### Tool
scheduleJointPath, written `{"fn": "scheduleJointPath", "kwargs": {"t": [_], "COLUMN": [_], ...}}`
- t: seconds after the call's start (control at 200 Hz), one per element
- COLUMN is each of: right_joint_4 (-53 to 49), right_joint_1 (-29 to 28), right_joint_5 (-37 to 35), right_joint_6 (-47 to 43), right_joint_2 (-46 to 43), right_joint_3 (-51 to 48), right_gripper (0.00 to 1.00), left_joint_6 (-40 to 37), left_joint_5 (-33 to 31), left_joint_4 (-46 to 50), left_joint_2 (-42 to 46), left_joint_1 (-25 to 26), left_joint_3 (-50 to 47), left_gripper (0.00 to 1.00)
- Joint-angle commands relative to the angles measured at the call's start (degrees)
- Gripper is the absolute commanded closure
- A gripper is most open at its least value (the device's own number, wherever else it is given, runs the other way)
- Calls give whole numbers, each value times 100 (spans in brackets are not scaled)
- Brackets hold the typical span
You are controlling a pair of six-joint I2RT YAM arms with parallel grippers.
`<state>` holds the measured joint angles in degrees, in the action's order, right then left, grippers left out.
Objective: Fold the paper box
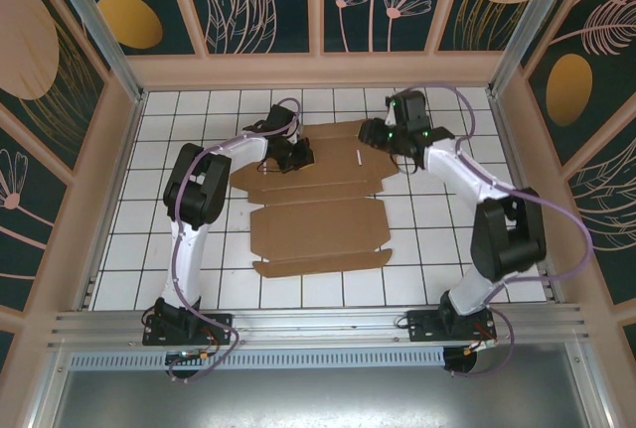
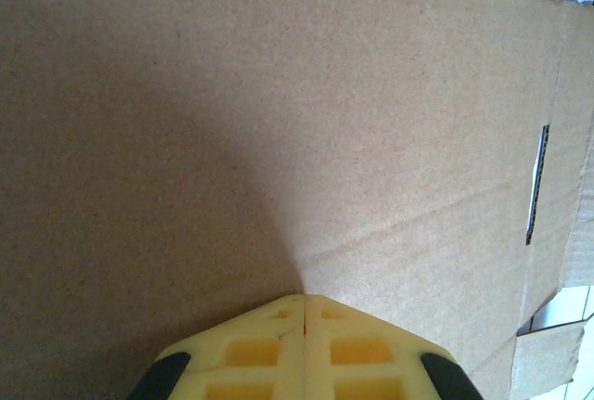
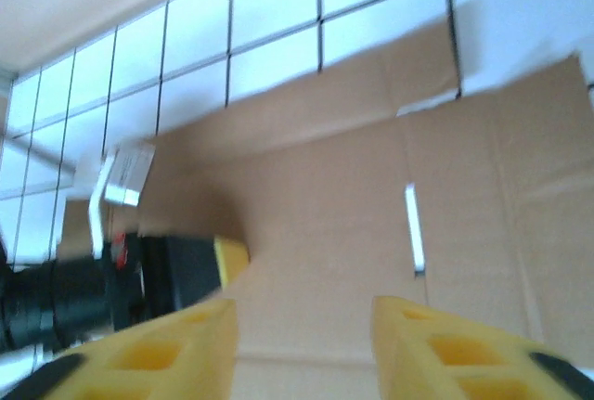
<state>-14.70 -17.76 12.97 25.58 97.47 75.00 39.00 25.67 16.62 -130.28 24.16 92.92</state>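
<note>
Lying flat under closed left pincer [image 2: 303, 303], paper box [image 1: 318, 221], right pincer [image 3: 303, 316] parted above

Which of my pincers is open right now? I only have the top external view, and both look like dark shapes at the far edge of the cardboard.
Observer: The right pincer is open. Its yellow fingers stand well apart above the paper box.
Operator: And the left one?
Observer: The left pincer is shut, closed tip to tip with nothing between, close over a bare panel. I cannot tell whether it touches.
Operator: Is there any slot near the right one?
Observer: Yes, a narrow slot is cut in the cardboard just ahead of the gap in the right pincer.
</note>
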Motion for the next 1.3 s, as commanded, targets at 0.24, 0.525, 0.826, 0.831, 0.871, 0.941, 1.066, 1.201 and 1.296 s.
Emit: {"fn": "scheduleJointPath", "kwargs": {"t": [0.24, 0.525, 0.826, 0.831, 0.871, 0.941, 1.066, 1.201, 1.296], "right_joint_4": [-1107, -1429, -1539, -1542, -1516, -1483, -1539, -1750, -1963], "right_joint_1": [590, 646, 638, 640, 636, 627, 563, 423, 244], "right_joint_5": [62, 637, 938, 941, 935, 903, 710, 363, -179], "right_joint_6": [-678, -743, -712, -712, -721, -743, -843, -1003, -1207], "right_joint_2": [2873, 4020, 4585, 4587, 4579, 4536, 4526, 4529, 4508], "right_joint_3": [2978, 4181, 4600, 4597, 4549, 4443, 4467, 4732, 4971], "right_gripper": [34, 36, 44, 44, 48, 56, 67, 73, 74], "left_joint_6": [-103, 55, 77, 79, 79, 102, 116, 142, 151], "left_joint_5": [-140, -91, -121, -131, -162, -187, -196, -194, -196], "left_joint_4": [316, 149, 115, 114, 104, 78, 65, 61, 60], "left_joint_2": [-392, -305, -274, -272, -249, -235, -246, -244, -226], "left_joint_1": [-26, -34, -33, -34, -35, -40, -41, -43, -43], "left_joint_3": [19, -213, -237, -243, -277, -308, -293, -286, -284], "left_gripper": [100, 100, 100, 100, 100, 100, 100, 100, 100]}}
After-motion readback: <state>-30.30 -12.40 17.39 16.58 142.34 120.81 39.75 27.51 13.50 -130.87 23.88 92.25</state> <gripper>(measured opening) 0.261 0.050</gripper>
